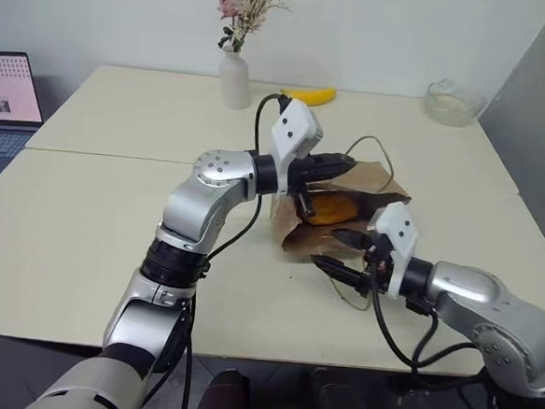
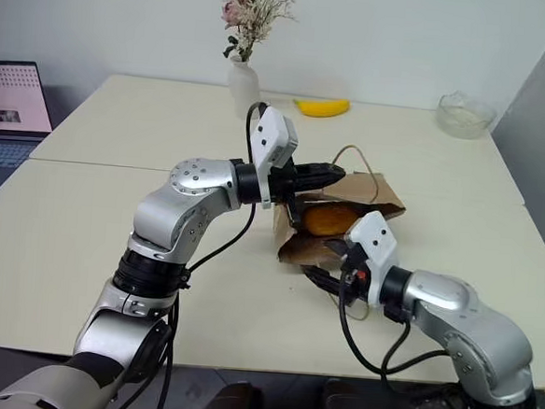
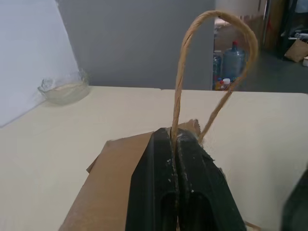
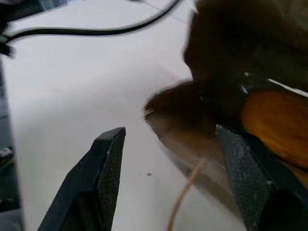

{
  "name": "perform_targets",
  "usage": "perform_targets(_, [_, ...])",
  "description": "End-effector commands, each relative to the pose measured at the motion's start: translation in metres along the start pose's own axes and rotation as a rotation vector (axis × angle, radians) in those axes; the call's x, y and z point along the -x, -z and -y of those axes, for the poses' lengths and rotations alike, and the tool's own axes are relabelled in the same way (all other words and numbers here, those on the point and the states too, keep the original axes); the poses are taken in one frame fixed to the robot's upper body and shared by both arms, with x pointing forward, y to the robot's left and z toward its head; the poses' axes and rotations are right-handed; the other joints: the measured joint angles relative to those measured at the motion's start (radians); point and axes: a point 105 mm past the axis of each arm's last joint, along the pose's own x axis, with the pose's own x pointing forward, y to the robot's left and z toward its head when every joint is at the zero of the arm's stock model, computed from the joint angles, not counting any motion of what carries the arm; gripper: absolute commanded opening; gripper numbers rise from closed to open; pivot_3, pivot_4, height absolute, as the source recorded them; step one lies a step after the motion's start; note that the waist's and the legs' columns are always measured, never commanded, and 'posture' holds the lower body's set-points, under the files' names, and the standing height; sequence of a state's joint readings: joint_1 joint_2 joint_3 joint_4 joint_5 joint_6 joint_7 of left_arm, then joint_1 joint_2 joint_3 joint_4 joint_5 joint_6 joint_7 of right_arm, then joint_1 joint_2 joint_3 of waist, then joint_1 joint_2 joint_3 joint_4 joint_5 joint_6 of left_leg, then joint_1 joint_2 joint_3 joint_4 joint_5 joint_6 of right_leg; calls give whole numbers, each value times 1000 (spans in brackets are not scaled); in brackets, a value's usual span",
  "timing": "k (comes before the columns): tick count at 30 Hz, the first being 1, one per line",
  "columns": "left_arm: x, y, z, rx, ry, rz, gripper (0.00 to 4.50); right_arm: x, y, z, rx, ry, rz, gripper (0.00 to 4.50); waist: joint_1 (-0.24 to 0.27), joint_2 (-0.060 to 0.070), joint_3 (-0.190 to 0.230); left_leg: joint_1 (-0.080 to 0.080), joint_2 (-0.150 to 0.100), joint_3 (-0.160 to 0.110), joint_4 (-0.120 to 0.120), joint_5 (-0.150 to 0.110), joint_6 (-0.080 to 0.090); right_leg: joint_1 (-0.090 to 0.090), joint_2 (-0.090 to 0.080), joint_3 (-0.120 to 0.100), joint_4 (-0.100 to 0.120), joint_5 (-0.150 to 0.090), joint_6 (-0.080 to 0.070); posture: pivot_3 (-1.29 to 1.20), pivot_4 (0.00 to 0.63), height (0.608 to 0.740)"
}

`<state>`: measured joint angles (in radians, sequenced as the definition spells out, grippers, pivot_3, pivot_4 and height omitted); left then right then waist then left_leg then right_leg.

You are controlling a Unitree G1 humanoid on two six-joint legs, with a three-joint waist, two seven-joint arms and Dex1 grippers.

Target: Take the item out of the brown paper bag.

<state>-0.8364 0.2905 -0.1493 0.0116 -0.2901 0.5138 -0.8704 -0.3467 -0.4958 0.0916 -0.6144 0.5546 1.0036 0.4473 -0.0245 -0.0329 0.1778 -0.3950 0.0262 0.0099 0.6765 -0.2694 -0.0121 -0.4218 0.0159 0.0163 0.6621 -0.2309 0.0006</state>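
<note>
The left gripper is pinching the brown paper bag by its cord handle, fingers pressed together. The right gripper is hanging just in front of the bag's mouth with jaws spread, holding nothing. The item is lying inside the bag, near the desk's middle. A banana and vase are sitting along the far edge.

I get soft, even room light on the pale table, no glare, faint shadows. My head views look sharp. The right wrist view smears: the bag goes dark and blurred, and the cable streaks.
</note>
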Motion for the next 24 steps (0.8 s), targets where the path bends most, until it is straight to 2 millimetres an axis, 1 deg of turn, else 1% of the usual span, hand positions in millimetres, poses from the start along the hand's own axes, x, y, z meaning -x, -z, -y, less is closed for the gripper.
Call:
perform_targets(1, [0, -16, 2, -52, 23, 47, 0, -20, -1, 33, 72, 178, -1, 3692, -1, 0, 0, 0, 0, 0, 0, 0, 0, 0, 0, 0, 0, 0, 0, 0, 150, 740])
perform_targets(3, [1, -18, 1, -48, 15, 51, 0, -27, -1, 39, 130, 209, -14, 4401, 1, 0, 0, -1, 0, 0, 0, 0, 0, -1, 0, 0, 0, 0, 0, 0, 150, 740])
perform_targets(4, [2, -18, -1, -45, 9, 54, 0, -29, 0, 39, 161, 214, -21, 4459, 1, 0, 0, -1, 0, 0, 0, 0, 0, -1, 0, -1, 0, 0, 0, 0, 150, 740])
perform_targets(8, [4, -27, -8, -1, -26, 88, 0, -28, 6, 41, 311, 225, -78, 4459, 1, 0, 0, -3, 0, 0, 0, 0, 0, -2, 0, 0, -1, 0, 0, 0, 150, 740])
perform_targets(13, [6, -34, -13, 34, -40, 123, 0, -28, 4, 38, 691, 214, -142, 4459, -2, 0, 0, -2, 0, 0, 0, 0, 0, -2, 0, 0, 0, 0, 0, 0, 150, 740])
perform_targets(15, [6, -37, -14, 51, -44, 134, 0, -30, 3, 40, 847, 233, -164, 4459, -2, 0, 0, -2, 0, 0, 0, 0, 0, -2, 0, 0, 0, 0, 0, 0, 150, 740])
perform_targets(21, [6, -38, -15, 63, -38, 137, 0, -43, -1, 46, 976, 243, -185, 4459, -3, 0, 0, -2, 1, 0, 0, 0, 0, -3, 0, 0, 1, 0, 0, 0, 150, 740])
perform_targets(24, [5, -37, -14, 66, -34, 136, 0, -51, -3, 49, 1006, 234, -197, 4459, -3, 0, 0, -2, 0, 0, 0, 0, 0, -3, 0, 0, 1, 0, 0, 0, 150, 740])
